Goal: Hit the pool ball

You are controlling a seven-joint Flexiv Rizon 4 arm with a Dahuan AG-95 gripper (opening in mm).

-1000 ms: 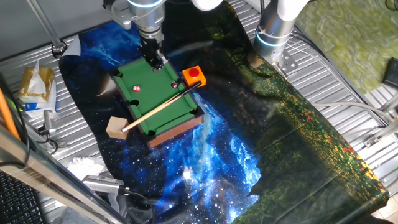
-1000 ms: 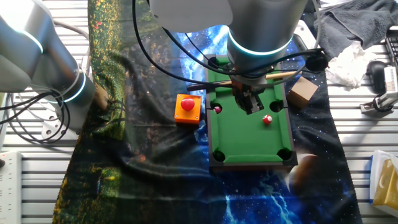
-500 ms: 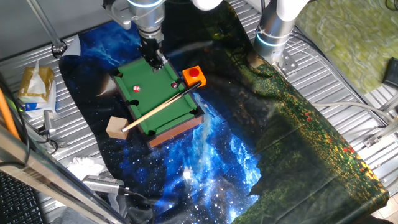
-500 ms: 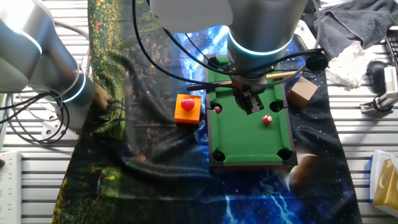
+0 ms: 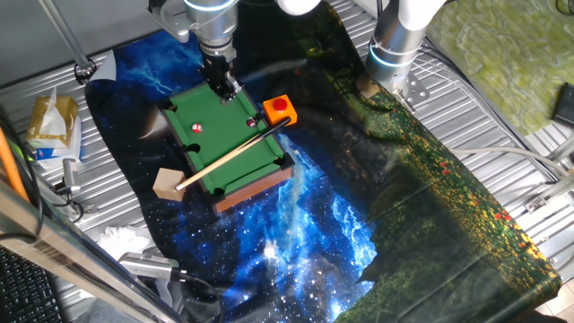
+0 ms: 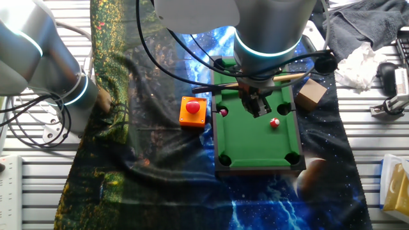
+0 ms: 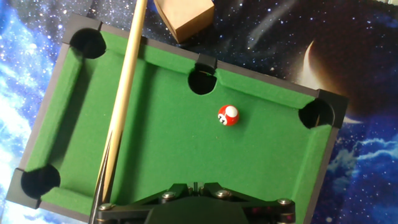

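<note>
Gripper [image 6: 257,108] hovers over the green pool table's [image 6: 255,150] middle; its fingers are closed. By my judgement the strike remains undone: the pool ball [image 7: 228,116] rests untouched near a long-edge side pocket [image 7: 202,81], the cue [image 7: 124,99] lying across the table near one short end.

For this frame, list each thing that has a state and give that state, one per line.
pool ball: at rest on the green felt, near a side pocket, untouched.
maroon ball: at a side pocket by the rail.
cue stick: lying across the pool table, one end on the wooden block.
red button: beside the table, untouched.
gripper: above the felt; shut.
</note>
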